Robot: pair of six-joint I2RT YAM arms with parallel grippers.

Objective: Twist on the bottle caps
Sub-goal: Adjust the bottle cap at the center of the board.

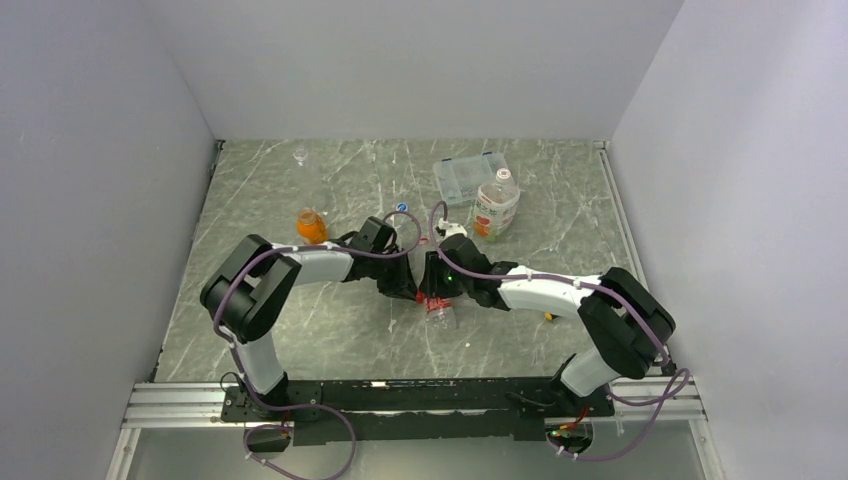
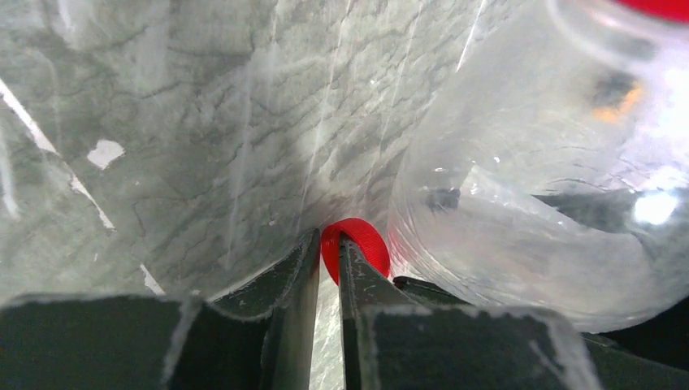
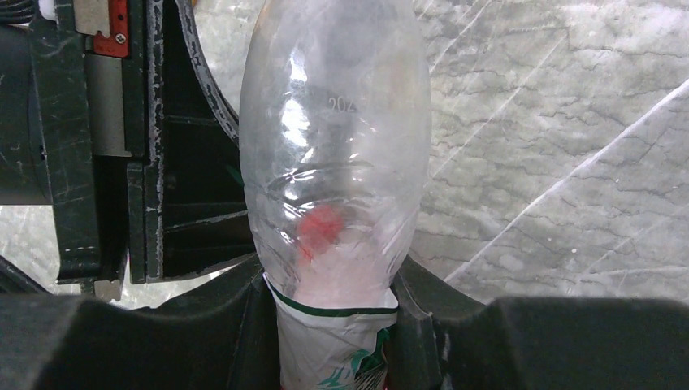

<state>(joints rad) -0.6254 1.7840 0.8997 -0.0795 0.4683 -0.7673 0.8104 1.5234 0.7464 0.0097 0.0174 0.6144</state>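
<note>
Over the counter, at the centre of the overhead frame, we see the right pincer clamped on the clear bottle. Its long axis runs straight up the wrist frame, away from the pincer, mouth out of sight. The left pincer pinches the red cap edge-on beside the bottle's flank. We judge this cap not yet threaded; a blue cap lies loose.

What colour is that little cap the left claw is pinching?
Red; the cap shows best in the left wrist view.
</note>
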